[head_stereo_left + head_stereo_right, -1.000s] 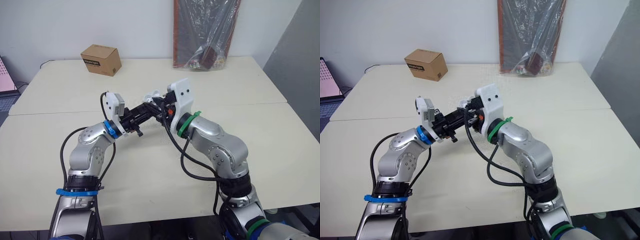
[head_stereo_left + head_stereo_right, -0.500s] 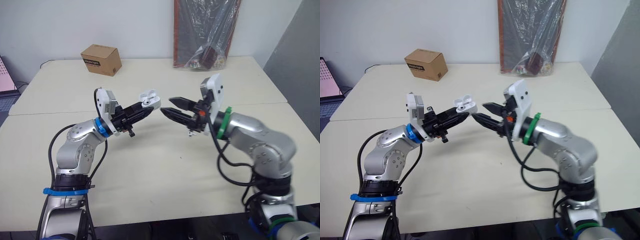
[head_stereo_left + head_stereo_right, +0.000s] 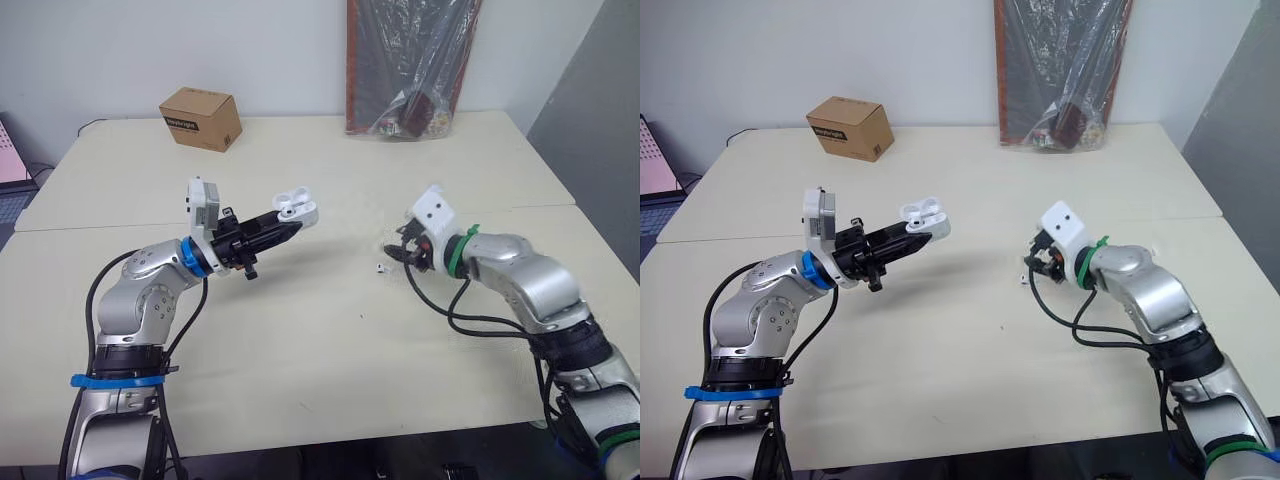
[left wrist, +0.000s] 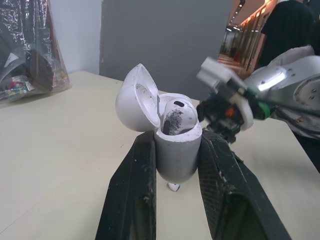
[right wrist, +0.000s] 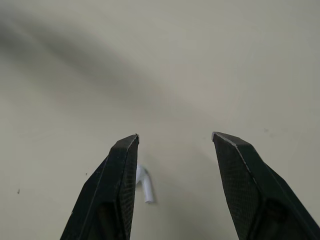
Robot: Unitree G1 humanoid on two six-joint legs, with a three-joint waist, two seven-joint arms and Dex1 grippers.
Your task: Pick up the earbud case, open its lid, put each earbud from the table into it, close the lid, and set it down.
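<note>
Left wrist view — earbud case (image 4: 176,147) axis along left claw (image 4: 177,136), lid (image 4: 136,99) open

The earbud case (image 4: 175,150) is white; the inner face of its lid (image 4: 135,97) carries dark grey smudges. The seated earbud (image 4: 176,114) is white with a black-grey stain on its front. The loose earbud (image 5: 145,185) is white with a small black mark. The left gripper (image 4: 177,136) and right gripper (image 5: 175,137) have matt black jaws. The tabletop (image 3: 300,340) is uniform pale cream. The cardboard box (image 3: 201,118) is tan-brown with a dark printed label. The plastic bag (image 3: 412,60) is clear and glossy over black contents, red and multicoloured near its base.
</note>
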